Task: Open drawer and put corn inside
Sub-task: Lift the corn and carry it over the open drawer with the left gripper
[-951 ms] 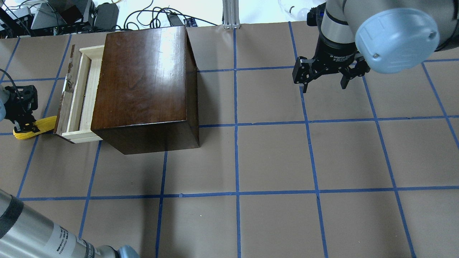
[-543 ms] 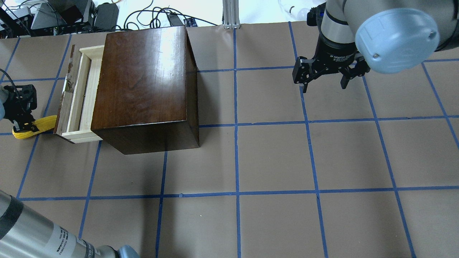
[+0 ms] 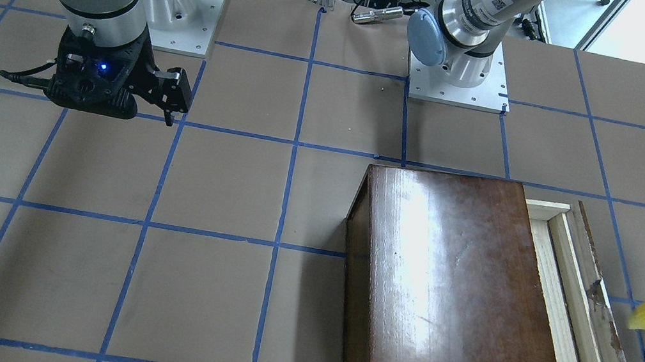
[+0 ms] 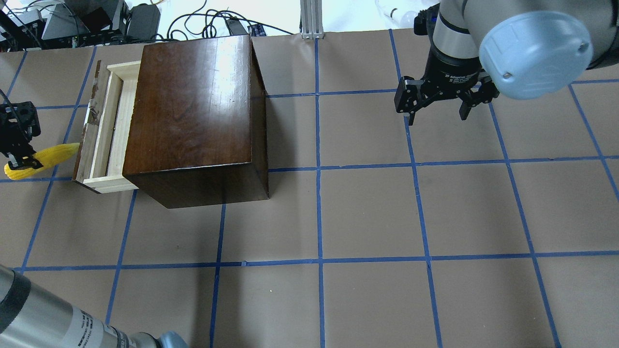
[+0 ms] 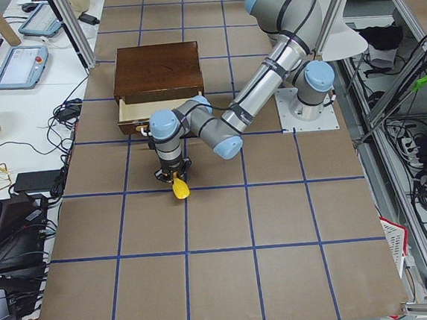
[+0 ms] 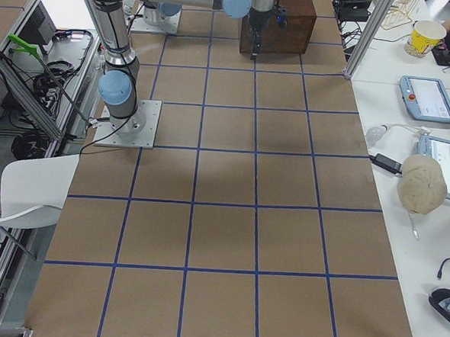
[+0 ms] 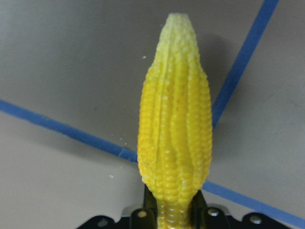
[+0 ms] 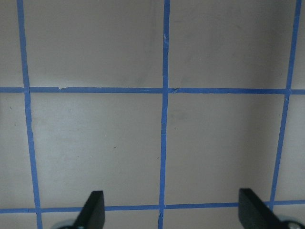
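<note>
Your left gripper [image 4: 23, 161] pinches the bright yellow tapered corn cob [image 4: 51, 153] beside the open pale-wood drawer [image 4: 101, 130]; the right gripper [image 4: 437, 118] stands spread.

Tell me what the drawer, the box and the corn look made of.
The drawer: pale, unfinished-looking wood, matte with no sheen; its front panel is dark-stained and scuffed.
The box: dark brown wood, glossy varnish, judging by the glare on top.
The corn: yellow kernel rows, slightly shiny; real or plastic cannot be told.
</note>
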Robot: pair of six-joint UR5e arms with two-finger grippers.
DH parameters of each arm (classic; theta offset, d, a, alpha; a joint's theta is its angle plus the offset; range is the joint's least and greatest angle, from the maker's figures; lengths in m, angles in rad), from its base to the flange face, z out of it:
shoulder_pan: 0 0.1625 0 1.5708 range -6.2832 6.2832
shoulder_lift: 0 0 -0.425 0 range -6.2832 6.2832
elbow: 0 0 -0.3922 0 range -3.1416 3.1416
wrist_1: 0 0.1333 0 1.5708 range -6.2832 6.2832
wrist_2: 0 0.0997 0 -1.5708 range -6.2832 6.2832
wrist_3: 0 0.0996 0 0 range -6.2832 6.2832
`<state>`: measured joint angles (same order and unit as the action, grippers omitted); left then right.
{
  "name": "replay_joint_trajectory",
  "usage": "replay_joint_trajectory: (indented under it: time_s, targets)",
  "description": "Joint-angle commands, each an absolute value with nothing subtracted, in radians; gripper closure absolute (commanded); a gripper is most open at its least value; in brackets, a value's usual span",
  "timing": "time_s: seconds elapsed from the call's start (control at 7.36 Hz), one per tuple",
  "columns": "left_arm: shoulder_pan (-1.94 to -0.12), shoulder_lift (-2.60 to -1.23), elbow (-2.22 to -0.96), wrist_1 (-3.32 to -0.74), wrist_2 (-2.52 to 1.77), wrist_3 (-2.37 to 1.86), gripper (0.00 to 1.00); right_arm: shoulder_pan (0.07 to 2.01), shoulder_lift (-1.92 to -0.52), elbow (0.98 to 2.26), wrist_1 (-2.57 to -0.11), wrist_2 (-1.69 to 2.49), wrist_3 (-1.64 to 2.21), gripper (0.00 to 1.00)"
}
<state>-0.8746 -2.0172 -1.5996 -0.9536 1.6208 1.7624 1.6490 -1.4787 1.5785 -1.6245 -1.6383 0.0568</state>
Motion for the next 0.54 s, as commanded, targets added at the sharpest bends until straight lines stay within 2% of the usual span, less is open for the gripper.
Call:
replay_joint_trajectory:
  time_s: [0.0, 0.41]
  targets:
    - [-0.89, -1.922, -1.525, -1.099, 1.585, 1.613, 1.0, 1.649, -1.477, 1.578, -1.624, -1.638, 0.057, 0.0]
    - [-1.006, -1.849, -1.46, -1.227, 1.583, 1.206, 1.0, 1.649, -1.479, 1.578, -1.624, -1.637, 0.057, 0.0]
